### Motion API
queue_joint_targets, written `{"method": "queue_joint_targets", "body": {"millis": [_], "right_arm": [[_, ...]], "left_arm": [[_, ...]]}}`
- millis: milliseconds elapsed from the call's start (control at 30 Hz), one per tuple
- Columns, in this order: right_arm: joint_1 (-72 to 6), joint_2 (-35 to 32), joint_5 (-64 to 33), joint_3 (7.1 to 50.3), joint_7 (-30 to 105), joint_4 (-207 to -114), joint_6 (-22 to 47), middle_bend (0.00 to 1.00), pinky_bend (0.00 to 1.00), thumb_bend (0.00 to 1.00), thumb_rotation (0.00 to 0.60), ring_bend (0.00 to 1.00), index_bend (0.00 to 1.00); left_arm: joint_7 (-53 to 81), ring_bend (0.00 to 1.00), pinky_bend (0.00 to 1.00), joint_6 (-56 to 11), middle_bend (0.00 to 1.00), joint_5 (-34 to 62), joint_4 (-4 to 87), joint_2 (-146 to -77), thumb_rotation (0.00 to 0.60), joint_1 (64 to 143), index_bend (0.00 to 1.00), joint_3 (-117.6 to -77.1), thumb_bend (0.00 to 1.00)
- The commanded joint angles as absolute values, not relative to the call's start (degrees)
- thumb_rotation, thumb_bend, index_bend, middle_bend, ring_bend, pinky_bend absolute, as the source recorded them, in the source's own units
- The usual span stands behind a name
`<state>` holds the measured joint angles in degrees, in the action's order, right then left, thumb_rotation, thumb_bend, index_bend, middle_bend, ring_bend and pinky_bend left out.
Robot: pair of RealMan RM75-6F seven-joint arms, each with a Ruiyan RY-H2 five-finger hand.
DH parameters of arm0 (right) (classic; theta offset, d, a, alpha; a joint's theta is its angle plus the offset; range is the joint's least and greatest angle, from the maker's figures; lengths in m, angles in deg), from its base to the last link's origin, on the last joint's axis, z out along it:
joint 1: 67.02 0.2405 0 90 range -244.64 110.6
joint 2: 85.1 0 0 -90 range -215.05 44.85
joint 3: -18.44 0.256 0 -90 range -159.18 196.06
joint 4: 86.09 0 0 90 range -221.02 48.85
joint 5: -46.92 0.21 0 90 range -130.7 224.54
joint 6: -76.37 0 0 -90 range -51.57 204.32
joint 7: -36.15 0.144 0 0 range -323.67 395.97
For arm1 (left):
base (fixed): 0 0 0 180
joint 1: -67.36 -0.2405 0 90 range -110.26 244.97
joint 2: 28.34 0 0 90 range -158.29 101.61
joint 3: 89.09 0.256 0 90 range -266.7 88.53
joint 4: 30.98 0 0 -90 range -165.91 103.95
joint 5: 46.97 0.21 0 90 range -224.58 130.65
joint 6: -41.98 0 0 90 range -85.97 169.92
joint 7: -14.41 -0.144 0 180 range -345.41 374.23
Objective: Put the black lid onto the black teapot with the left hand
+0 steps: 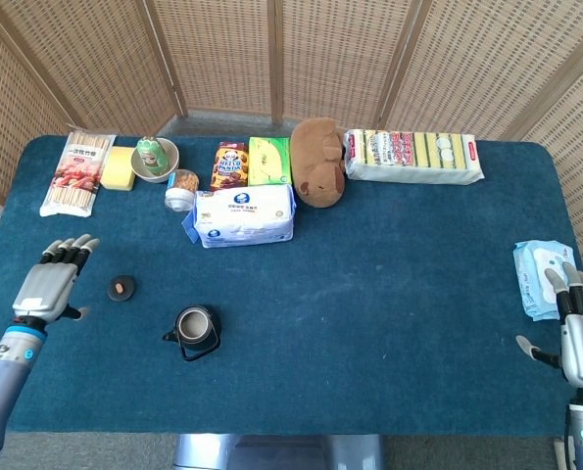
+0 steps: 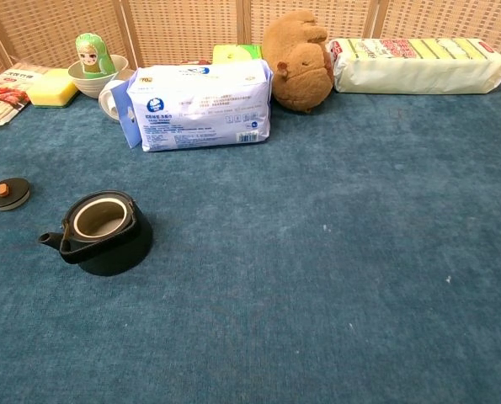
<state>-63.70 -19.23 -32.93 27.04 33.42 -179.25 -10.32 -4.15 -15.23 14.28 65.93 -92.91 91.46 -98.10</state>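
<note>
At the far left of the head view, the left hand (image 1: 49, 282) hovers with fingers spread and empty, beside the small round black lid (image 1: 121, 288) with its orange knob; the chest view shows the lid but neither hand. Right of the lid, apart from it, the black teapot (image 1: 196, 332) stands uncovered on the blue carpeted surface (image 1: 389, 294). Open cloth stretches rightward to the right hand (image 1: 577, 338), spread and empty at the right edge, just near of a pale blue wipes pack (image 1: 538, 270).
</note>
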Motion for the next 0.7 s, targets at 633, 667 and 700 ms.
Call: {"method": "queue_joint_targets", "body": {"millis": [633,667,700], "right_arm": [[-62.81,-19.31,-28.86,27.95,35.16,-178.01,-6.92,0.00,0.00,0.01,0.600,0.00,0.08],[-62.78,-19.30,-28.78,27.96,35.19,-177.97,-6.85,0.00,0.00,0.01,0.600,0.00,0.08],[-62.76,-19.27,-28.70,27.97,35.21,-177.93,-6.79,0.00,0.00,0.01,0.600,0.00,0.08]], "left_arm": [[-12.57,0.00,0.03,-11.68,0.00,5.02,57.27,-102.05,0.600,99.03,0.32,-97.00,0.16],[-12.76,0.00,0.03,-11.61,0.00,4.65,57.27,-102.17,0.600,99.20,0.32,-96.90,0.16],[-12.96,0.00,0.03,-11.57,0.00,4.33,57.31,-102.26,0.600,99.36,0.32,-96.78,0.16]]}}
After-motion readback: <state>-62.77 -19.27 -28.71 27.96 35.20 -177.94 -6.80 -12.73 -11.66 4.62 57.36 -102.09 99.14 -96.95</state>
